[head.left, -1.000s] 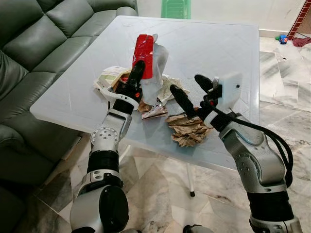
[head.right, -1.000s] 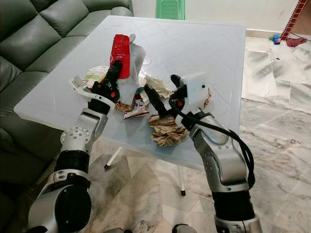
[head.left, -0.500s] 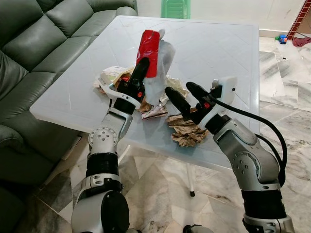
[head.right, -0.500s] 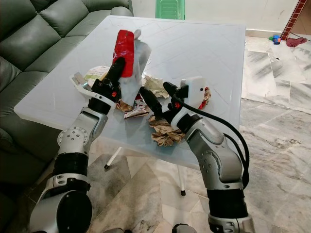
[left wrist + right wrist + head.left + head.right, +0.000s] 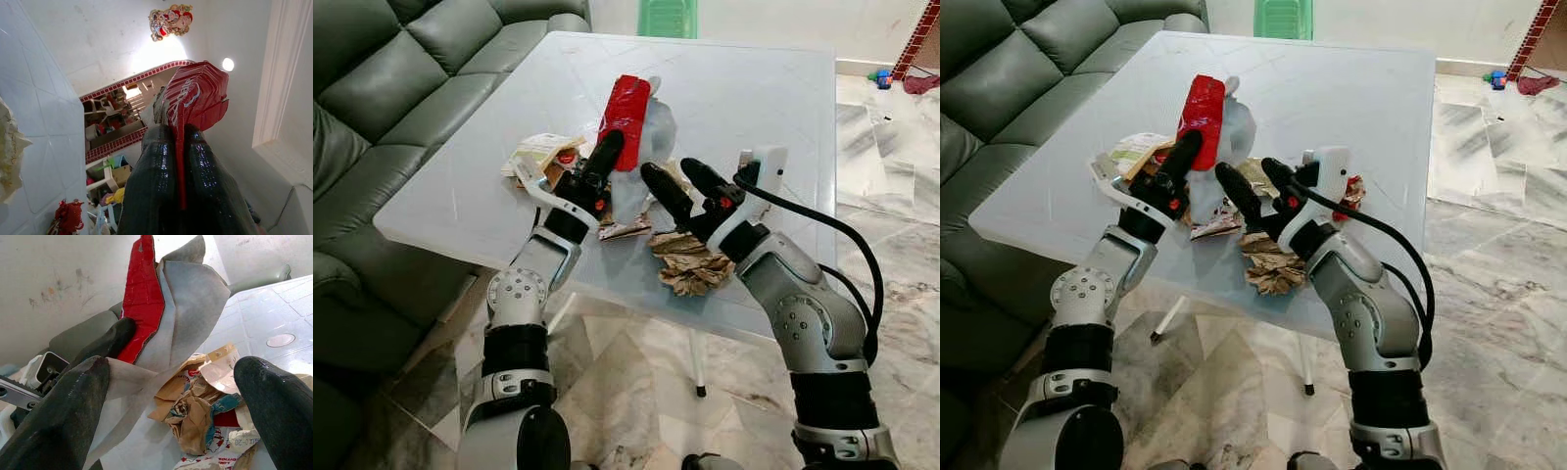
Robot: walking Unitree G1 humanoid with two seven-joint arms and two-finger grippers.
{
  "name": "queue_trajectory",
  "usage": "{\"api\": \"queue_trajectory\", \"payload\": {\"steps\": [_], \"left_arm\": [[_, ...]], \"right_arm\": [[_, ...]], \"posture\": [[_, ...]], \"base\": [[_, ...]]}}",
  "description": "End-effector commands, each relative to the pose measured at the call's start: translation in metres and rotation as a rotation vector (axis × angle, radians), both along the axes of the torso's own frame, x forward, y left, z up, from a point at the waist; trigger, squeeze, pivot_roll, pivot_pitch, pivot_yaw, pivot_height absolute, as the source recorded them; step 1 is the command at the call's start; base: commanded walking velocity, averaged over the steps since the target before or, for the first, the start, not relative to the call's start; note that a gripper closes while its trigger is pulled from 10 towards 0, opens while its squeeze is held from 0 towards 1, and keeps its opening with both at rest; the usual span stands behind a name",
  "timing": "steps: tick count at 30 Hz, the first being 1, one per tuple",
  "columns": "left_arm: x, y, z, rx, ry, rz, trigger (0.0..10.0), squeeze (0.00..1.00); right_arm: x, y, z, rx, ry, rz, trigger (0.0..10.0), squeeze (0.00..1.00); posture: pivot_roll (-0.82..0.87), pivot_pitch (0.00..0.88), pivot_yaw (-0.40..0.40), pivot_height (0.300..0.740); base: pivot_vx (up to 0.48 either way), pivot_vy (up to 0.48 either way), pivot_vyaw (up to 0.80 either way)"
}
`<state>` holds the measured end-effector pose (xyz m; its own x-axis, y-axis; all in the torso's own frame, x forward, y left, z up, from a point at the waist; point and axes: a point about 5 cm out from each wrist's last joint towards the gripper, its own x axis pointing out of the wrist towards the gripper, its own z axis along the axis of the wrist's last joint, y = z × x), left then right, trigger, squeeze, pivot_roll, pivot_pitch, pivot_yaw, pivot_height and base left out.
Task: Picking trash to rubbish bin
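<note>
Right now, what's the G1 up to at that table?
Clearing trash. The left gripper is shut on a red wrapper, lifted above the white table with a grey plastic sheet hanging beside it. The right gripper is open, close by the sheet. Crumpled brown paper lies on the table.

Right gripper (image 5: 171, 396) fingers spread wide apart. Between the fingertips: a grey sheet (image 5: 181, 308) backed by a red wrapper (image 5: 142, 298), both pinched by the left gripper (image 5: 110, 340). Beyond, crumpled brown paper scraps (image 5: 195, 406) lie on the white table (image 5: 274, 308).
</note>
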<state>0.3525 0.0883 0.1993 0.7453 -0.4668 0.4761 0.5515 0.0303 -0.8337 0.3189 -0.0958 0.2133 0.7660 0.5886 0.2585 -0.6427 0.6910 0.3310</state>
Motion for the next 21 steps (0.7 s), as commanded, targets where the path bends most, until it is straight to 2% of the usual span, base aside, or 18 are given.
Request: {"api": "queue_trajectory", "payload": {"steps": [1, 10, 17, 21], "left_arm": [[-0.01, -0.028, -0.005, -0.093, 0.033, -0.062, 10.0, 0.0], [-0.011, -0.026, -0.001, -0.079, 0.015, -0.071, 10.0, 0.0], [-0.016, -0.033, 0.0, -0.073, 0.002, -0.095, 10.0, 0.0], [-0.015, -0.032, 0.001, -0.074, 0.0, -0.093, 10.0, 0.0]], "right_arm": [[0.002, -0.002, 0.004, 0.034, 0.009, 0.001, 10.0, 0.0], [0.006, -0.014, 0.007, 0.191, 0.075, 0.004, 10.0, 0.0], [0.007, -0.016, 0.009, 0.222, 0.082, 0.014, 10.0, 0.0], [0.011, -0.025, 0.012, 0.237, 0.085, -0.004, 10.0, 0.0]], "posture": [[-0.1, 0.107, 0.081, 0.74], [-0.1, 0.105, 0.084, 0.74], [-0.1, 0.103, 0.081, 0.74], [-0.11, 0.105, 0.084, 0.74]], "base": [[0.0, 0.0, 0.0], [0.0, 0.0, 0.0], [0.0, 0.0, 0.0], [0.0, 0.0, 0.0]]}}
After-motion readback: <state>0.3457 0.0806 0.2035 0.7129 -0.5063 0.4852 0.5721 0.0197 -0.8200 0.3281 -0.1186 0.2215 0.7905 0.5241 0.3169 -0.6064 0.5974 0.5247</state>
